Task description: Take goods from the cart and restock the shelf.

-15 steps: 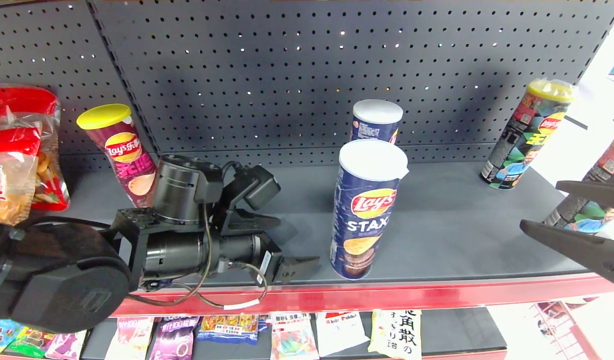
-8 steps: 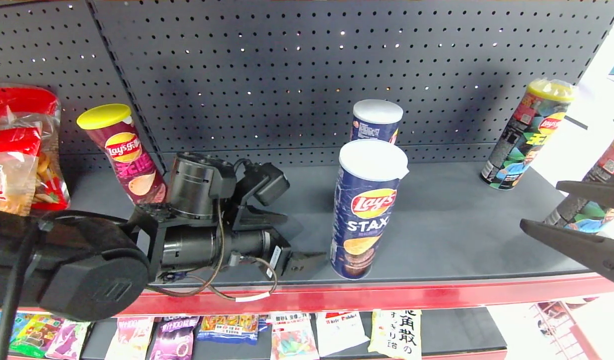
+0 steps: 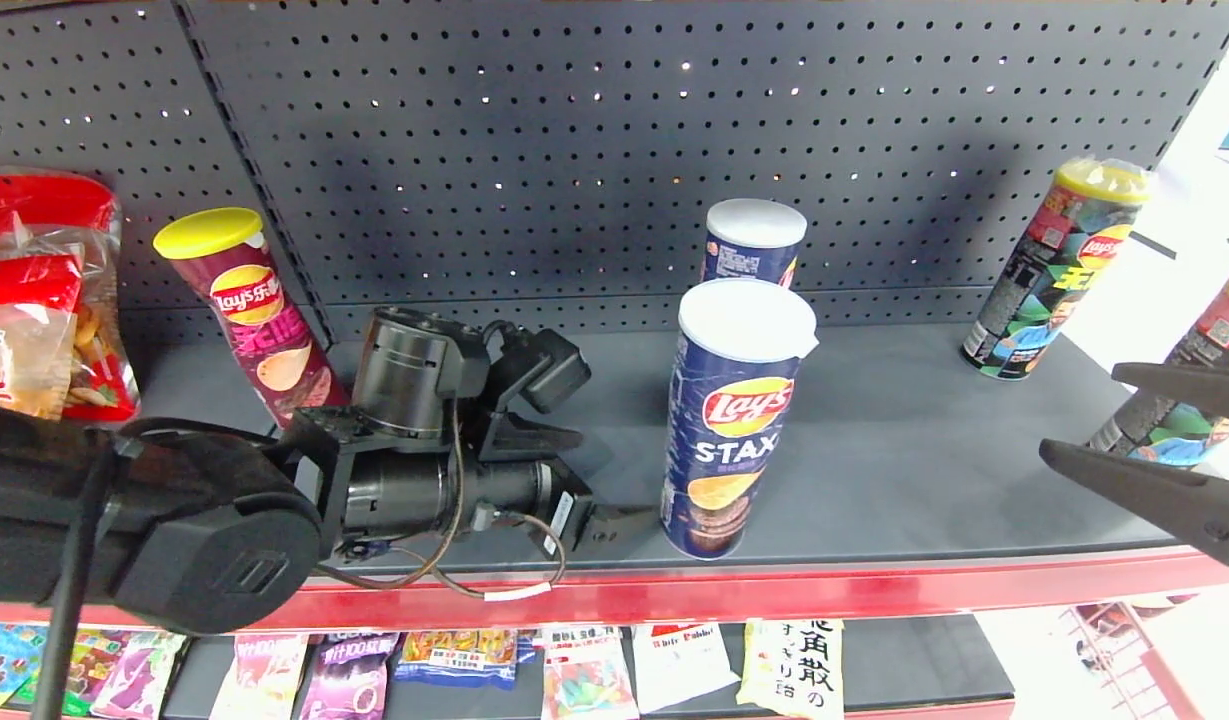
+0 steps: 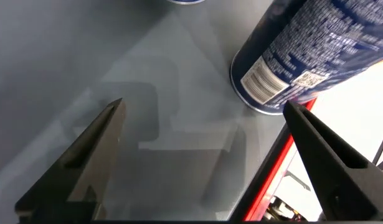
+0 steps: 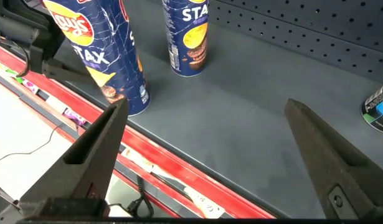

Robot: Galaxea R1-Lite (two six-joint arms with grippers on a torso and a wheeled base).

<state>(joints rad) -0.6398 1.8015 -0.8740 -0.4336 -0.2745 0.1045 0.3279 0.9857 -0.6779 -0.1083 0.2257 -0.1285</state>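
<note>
Two blue chip cans with white lids stand on the grey shelf (image 3: 904,450), one at the front (image 3: 734,420) and one behind it (image 3: 754,240). My left gripper (image 3: 604,480) lies low on the shelf just left of the front can's base, open, with nothing between its fingers. In the left wrist view the front can (image 4: 303,50) stands just beyond one fingertip of the open left gripper (image 4: 203,118). My right gripper (image 3: 1079,410) hangs open at the shelf's right end, holding nothing. The right wrist view shows that gripper (image 5: 205,109) and both cans (image 5: 110,50) (image 5: 188,34).
A purple can with a yellow lid (image 3: 244,300) leans at the left beside red snack bags (image 3: 34,300). Two dark cans with yellow lids (image 3: 1054,270) (image 3: 1204,370) stand at the right. A pegboard wall (image 3: 574,150) backs the shelf. Snack packets (image 3: 574,670) fill the lower shelf.
My left arm has slid to the right along the shelf, bringing its open gripper close to the front blue can's base. The right gripper and the cans have stayed put.
</note>
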